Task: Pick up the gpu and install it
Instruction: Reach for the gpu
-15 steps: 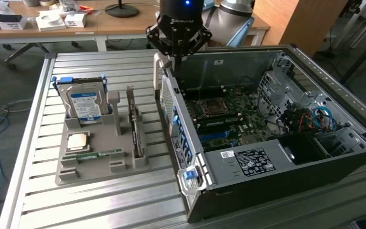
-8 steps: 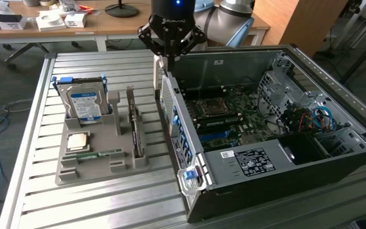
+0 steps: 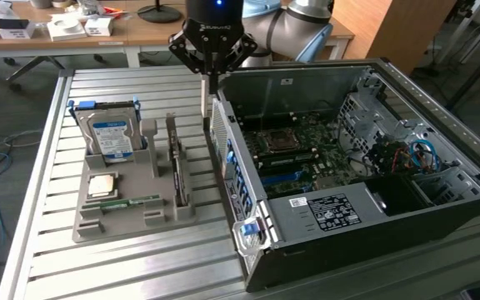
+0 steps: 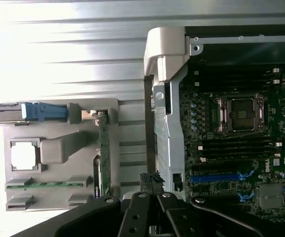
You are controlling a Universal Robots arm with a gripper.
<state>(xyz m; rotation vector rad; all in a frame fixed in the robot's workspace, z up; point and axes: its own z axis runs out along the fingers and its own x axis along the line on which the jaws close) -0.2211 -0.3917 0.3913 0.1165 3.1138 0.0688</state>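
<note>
Holding the empty hand (image 3: pixel 210 74) shut, upright at upper centre beside the computer case (image 3: pixel 220 128), calls for steadiness: keep it vertical, clear of the wall.

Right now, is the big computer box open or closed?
Open. The computer case lies with its upward side uncovered, so the motherboard and blue cables inside are in plain sight.

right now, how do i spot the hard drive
On the slatted table, a grey tray lies at the exterior view's left of the open computer case. The hard drive stands upright at its far end, silver with a blue label, unlike the thin dark card beside it.
</note>
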